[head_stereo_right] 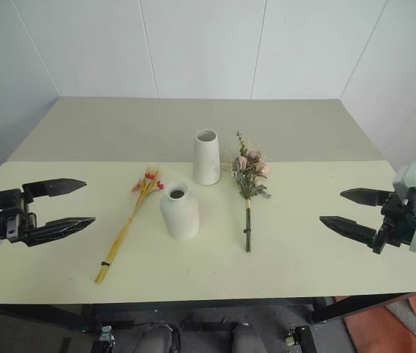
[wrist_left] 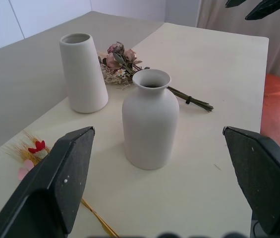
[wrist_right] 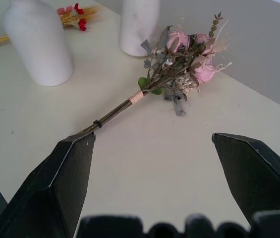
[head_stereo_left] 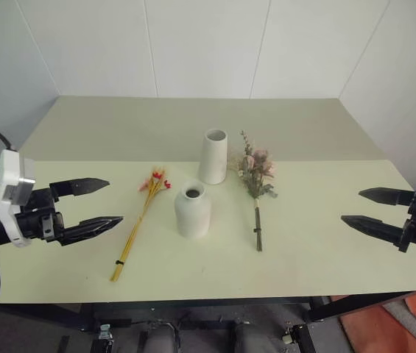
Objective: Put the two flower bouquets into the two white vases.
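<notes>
Table (head_stereo_left: 325,250) carries everything I need. I have the left claw (head_stereo_left: 96,202) spread wide and empty over the left side, fingers aimed toward the middle, and the right claw (head_stereo_left: 369,209) just as wide and empty over the right side, facing it. Between them the short vase (head_stereo_left: 192,210) stands upright, with the tall vase (head_stereo_left: 213,157) upright just behind it and slightly right. I see the yellow bunch (head_stereo_left: 138,224) lying flat to the left of the short vase, red blossoms pointing away from me. The pink bunch (head_stereo_left: 255,184) lies flat to the right, flowers near the tall vase, dark stem toward me.
</notes>
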{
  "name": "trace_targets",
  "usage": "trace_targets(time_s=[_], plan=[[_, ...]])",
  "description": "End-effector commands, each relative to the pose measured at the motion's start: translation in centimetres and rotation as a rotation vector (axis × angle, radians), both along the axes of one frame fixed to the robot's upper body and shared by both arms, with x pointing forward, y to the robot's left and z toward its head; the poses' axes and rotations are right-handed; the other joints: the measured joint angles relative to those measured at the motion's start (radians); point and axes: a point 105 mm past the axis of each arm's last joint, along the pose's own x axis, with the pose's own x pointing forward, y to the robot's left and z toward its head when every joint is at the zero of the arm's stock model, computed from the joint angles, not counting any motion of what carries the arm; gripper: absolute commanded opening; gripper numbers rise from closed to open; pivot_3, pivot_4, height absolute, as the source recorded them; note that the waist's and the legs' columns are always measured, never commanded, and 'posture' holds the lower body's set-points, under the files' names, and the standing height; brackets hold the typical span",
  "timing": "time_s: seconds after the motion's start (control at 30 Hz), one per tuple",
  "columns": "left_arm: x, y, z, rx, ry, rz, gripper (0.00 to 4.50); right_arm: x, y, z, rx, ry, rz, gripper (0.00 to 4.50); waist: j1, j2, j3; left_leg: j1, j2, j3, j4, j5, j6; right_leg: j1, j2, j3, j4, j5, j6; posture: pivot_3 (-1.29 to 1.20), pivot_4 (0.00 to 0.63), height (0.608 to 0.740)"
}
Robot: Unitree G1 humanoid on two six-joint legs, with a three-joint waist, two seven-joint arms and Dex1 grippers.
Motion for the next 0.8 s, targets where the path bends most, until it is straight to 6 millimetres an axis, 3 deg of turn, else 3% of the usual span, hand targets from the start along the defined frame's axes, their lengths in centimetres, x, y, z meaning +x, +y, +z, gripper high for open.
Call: trace_targets(time_s=[0.03, 0.8], plan=[[-0.20, -0.74, 0.64, 0.000, -0.037, -0.029, 4.50, -0.05, 0.31, 0.89, -0.016, -0.046, 0.008, 4.47, 0.000, 0.000, 0.000, 0.000, 0.000, 0.000, 0.000, 0.000, 0.000, 0.000, 0.000, 0.000, 0.000, 0.000, 0.000, 0.00, 0.150, 0.740], [0.35, -0.40, 1.27, 0.024, -0.063, -0.017, 4.50, 0.36, 0.87, 1.29, -0.012, -0.063, 0.026, 4.47, 0.000, 0.000, 0.000, 0.000, 0.000, 0.000, 0.000, 0.000, 0.000, 0.000, 0.000, 0.000, 0.000, 0.000, 0.000, 0.00, 0.150, 0.740]])
